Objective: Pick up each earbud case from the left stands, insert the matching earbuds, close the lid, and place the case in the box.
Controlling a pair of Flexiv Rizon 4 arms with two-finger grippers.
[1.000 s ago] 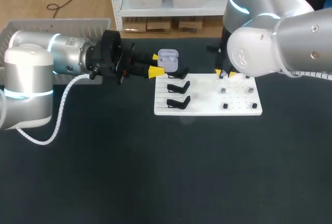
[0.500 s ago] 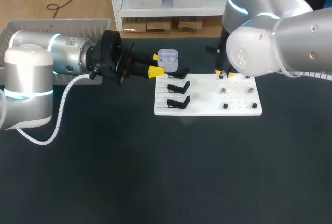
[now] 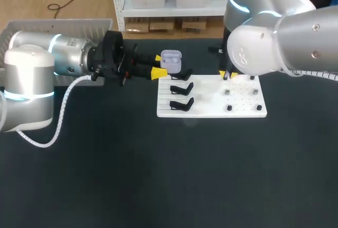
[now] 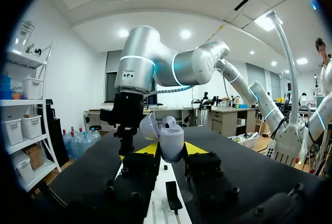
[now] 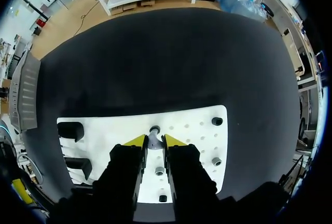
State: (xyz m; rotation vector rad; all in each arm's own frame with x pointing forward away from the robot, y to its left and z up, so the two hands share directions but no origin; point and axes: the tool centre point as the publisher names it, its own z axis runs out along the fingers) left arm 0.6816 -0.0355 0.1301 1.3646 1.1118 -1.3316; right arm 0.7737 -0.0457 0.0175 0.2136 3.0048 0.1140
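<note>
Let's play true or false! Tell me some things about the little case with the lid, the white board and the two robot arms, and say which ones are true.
1. The pale lilac plastic earbud case has its lid open. True.
2. The right gripper holds the case. False: the left gripper holds it between its yellow tips.
3. The flat white board lies on the black table. True.
4. The right gripper hangs over bare table, far from the board. False: it is over the board's far edge.
5. The three black stands on the board are empty. True.
</note>
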